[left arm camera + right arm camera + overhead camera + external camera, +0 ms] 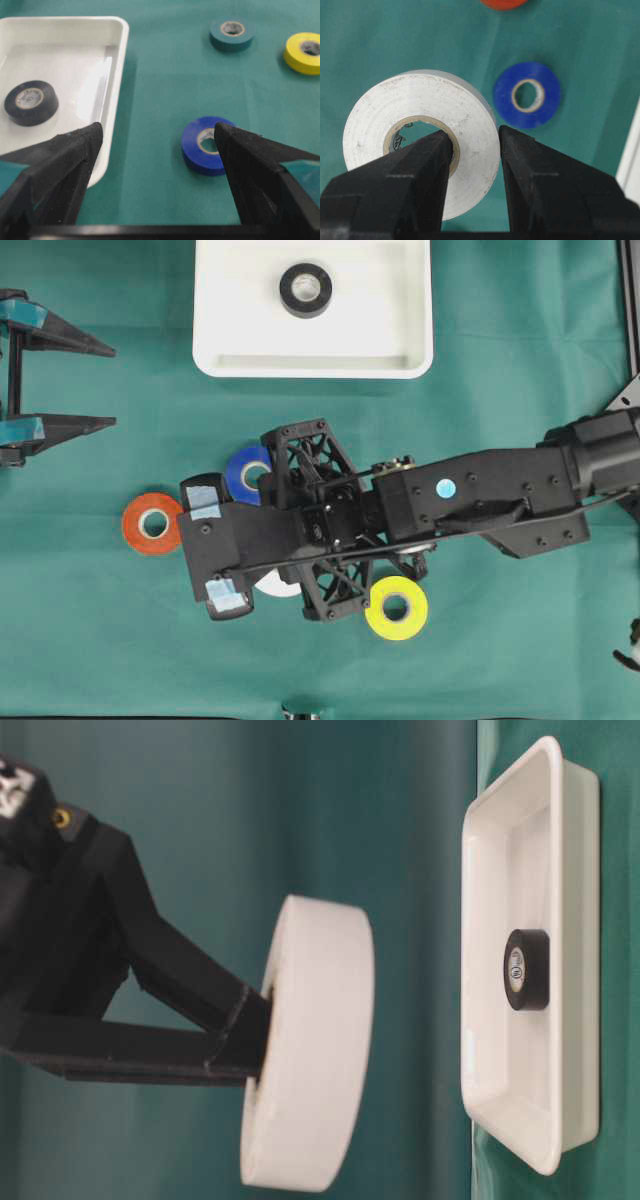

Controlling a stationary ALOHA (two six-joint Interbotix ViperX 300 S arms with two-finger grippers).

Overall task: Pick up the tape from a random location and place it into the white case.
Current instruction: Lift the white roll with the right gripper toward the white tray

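My right gripper (475, 137) is shut on a white tape roll (420, 135). One finger is through the roll's hole and the other is on its outer wall. The table-level view shows the white roll (310, 1040) held off the green cloth. In the overhead view the roll (278, 586) peeks out from under the right arm at table centre. The white case (380, 315) lies at the top middle with a black tape roll (306, 289) inside. My left gripper (108, 386) is open and empty at the far left, also open in its wrist view (157, 131).
A blue roll (247, 472) lies beside the right wrist, an orange roll (152, 524) to its left and a yellow roll (397, 607) below the arm. A teal roll (232, 34) shows in the left wrist view. The case rim (631, 160) edges the right wrist view.
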